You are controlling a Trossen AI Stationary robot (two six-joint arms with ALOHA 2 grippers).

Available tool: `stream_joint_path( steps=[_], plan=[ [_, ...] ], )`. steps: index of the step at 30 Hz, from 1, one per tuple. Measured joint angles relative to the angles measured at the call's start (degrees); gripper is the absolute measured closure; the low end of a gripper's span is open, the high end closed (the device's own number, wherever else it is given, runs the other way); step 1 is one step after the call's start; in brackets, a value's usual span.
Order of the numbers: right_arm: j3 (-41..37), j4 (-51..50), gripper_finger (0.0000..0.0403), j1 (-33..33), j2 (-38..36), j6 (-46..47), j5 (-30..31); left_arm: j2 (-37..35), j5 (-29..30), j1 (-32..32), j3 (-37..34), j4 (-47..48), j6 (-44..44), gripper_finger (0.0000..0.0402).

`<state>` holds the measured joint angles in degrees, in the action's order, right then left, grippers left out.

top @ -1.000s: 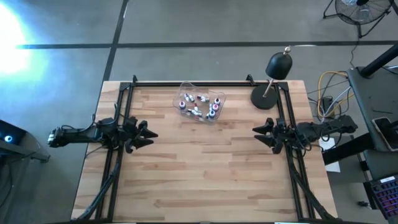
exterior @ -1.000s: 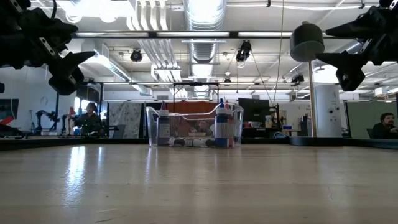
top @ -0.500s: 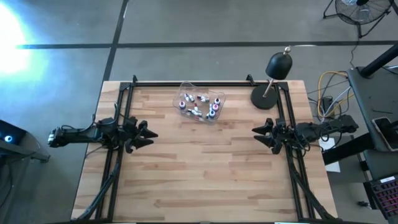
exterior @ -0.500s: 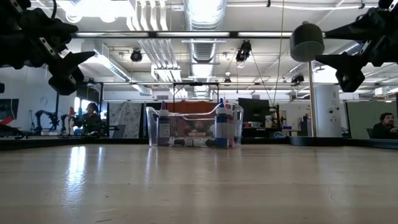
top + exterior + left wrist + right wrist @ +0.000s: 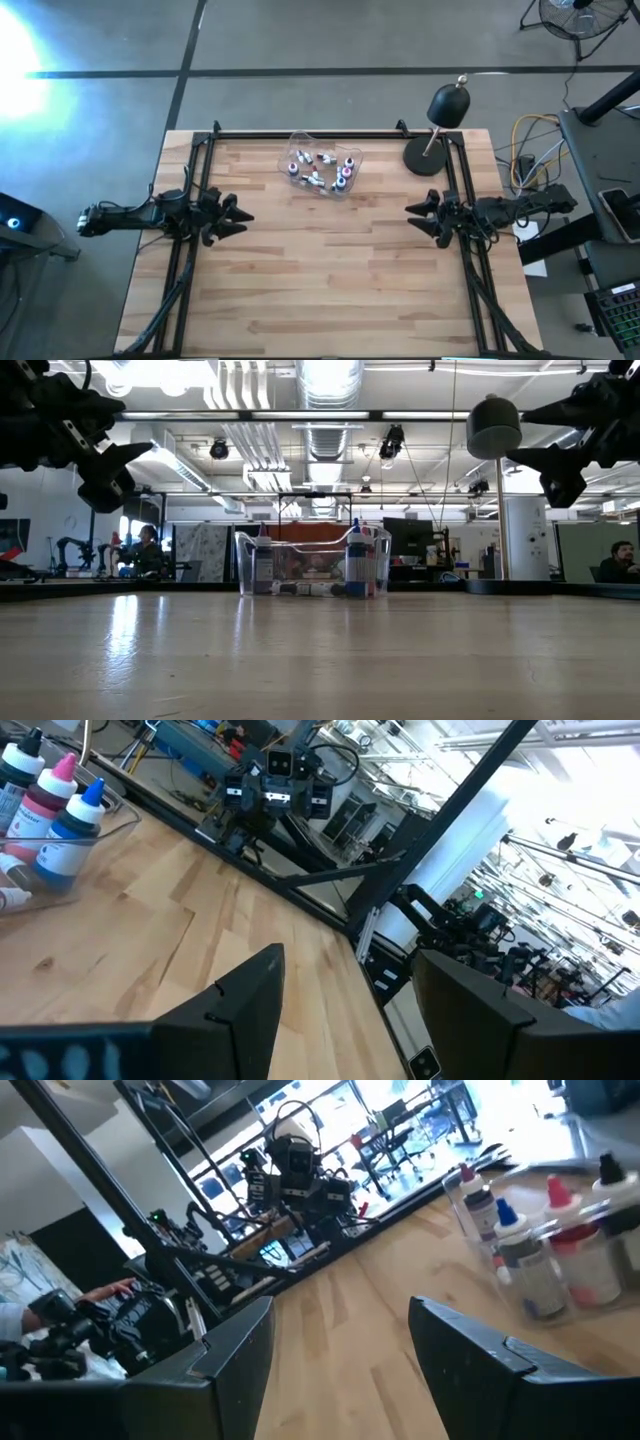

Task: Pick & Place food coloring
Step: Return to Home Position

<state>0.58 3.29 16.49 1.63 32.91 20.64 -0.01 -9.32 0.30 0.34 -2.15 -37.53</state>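
Observation:
Several small food coloring bottles (image 5: 320, 170) with pale caps, some upright and some lying flat, sit inside a clear plastic tub (image 5: 298, 140) at the table's far middle; the tub (image 5: 242, 565) rests on the tabletop. My left gripper (image 5: 240, 216) hovers open over the table's left edge, pointing level toward the right. My right gripper (image 5: 415, 216) hovers open over the right edge, pointing level toward the left. Both stand well apart from the tub, with nothing between their fingers. Blue, pink and dark bottles (image 5: 62, 825) show in the left wrist view, and bottles (image 5: 520, 1250) in the right wrist view.
A black desk lamp (image 5: 432, 140) stands at the table's far right corner. A black metal frame (image 5: 300, 133) runs along the far edge and down both sides. Bare wooden tabletop (image 5: 330, 270) stretches between the grippers and toward the near edge.

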Motion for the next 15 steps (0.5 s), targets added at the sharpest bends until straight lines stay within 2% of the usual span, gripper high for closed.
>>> stream_joint_path(
  steps=[4,11,15],
  plan=[
    [0.00,0.02,0.0179,-0.01,0.00,-6.98,0.32,0.00,-0.02,0.01,0.00,0.00,-0.01,0.0205],
    [0.00,0.03,0.0179,-0.02,0.00,-34.87,0.34,0.00,-0.02,0.01,0.00,0.02,0.00,0.0205],
    [0.00,0.11,0.0179,-0.02,0.00,-45.46,0.38,0.00,-0.02,0.01,0.00,0.02,-0.01,0.0205]
  ],
)
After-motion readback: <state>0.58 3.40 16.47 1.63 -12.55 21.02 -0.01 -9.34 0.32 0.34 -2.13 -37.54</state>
